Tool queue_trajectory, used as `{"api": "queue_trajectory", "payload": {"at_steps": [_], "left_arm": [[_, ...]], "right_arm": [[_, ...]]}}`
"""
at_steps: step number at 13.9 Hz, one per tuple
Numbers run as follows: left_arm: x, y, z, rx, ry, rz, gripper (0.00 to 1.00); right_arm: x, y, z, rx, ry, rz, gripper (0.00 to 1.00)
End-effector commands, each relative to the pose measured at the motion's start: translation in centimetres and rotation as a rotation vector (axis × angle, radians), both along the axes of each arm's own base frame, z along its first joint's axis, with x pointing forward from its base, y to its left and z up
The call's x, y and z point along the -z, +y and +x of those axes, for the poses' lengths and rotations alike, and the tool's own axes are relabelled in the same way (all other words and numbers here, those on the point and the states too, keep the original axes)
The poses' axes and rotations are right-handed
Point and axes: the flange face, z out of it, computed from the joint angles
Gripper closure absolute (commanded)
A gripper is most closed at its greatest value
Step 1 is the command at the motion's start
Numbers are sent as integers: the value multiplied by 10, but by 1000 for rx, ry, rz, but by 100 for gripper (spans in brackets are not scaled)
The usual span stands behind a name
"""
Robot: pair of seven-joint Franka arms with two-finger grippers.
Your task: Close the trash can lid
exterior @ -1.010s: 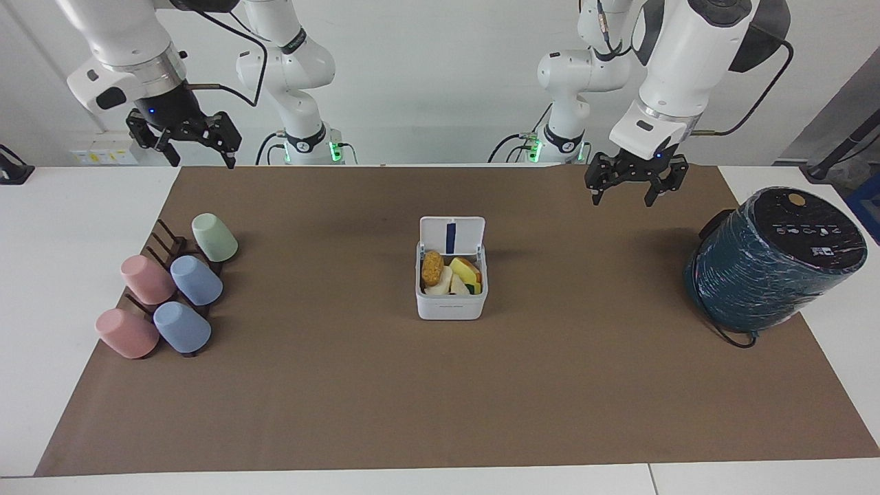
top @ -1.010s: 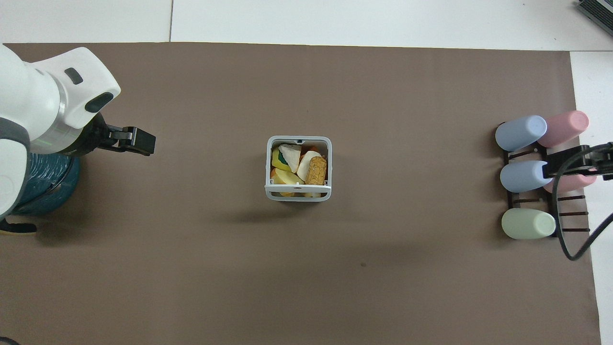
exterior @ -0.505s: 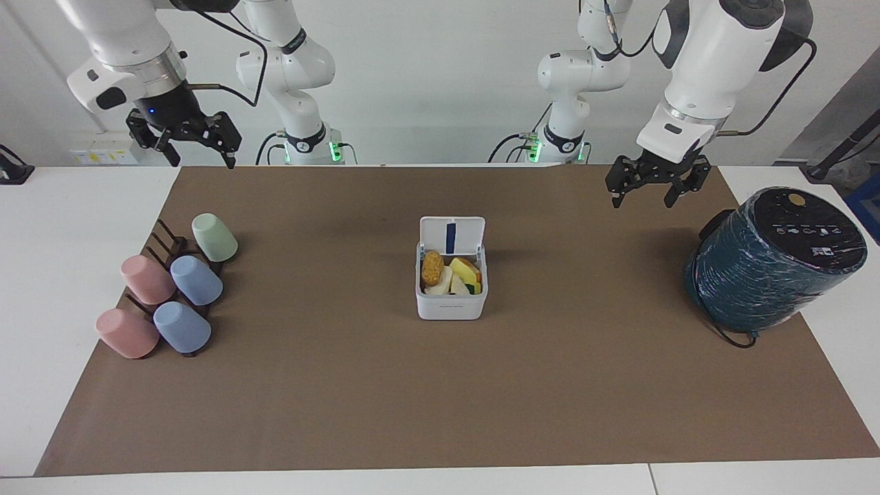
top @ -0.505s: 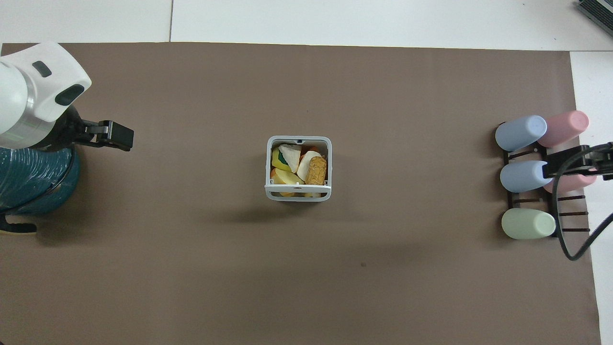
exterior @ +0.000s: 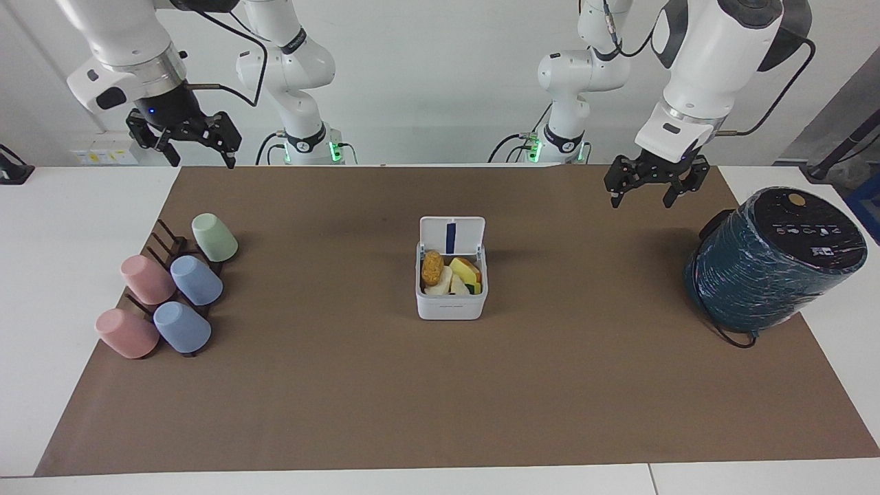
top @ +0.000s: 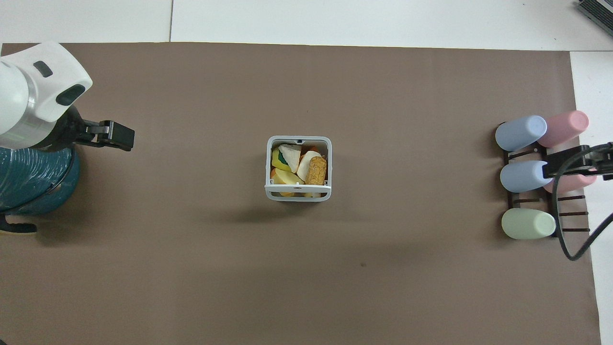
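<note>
Lid (exterior: 452, 236) stood upright over full trash can (exterior: 451, 306), closing undone; left pincer (exterior: 652, 190) and right pincer (exterior: 199, 151) hung spread, well apart from it

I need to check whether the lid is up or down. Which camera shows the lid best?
The facing view: the lid stands upright at the robots' edge of the trash can, its inner face and blue strip plain. The overhead view shows it only edge-on, a thin white bar across the can's rim.
</note>
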Motion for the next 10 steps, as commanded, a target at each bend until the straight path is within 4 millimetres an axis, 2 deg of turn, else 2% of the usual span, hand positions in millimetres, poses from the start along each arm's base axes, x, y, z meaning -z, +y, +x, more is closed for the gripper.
{"api": "queue_trajectory", "payload": {"at_steps": [1, 2, 4, 5, 7, 9, 10], "left_arm": [[-3, 2, 3, 7, 1, -10, 0], [-3, 5, 4, 4, -2, -10, 0], [-3, 32, 10, -4, -9, -10, 0], [-3, 33, 10, 7, -10, -11, 0], [0, 20, 8, 18, -4, -13, 0], [2, -26, -6, 36, 12, -10, 0], [1, -41, -11, 2, 10, -11, 0]], "right_arm": [[-1, -2, -6, -20, -5, 0, 0], [-1, -2, -6, -21, -5, 0, 0], [-1, -2, -6, -21, -5, 0, 0], [-1, -2, -6, -21, -5, 0, 0], [-1, -2, -6, -20, -5, 0, 0], [-1, -2, -6, -20, -5, 0, 0], [-1, -2, -6, -21, -5, 0, 0]]}}
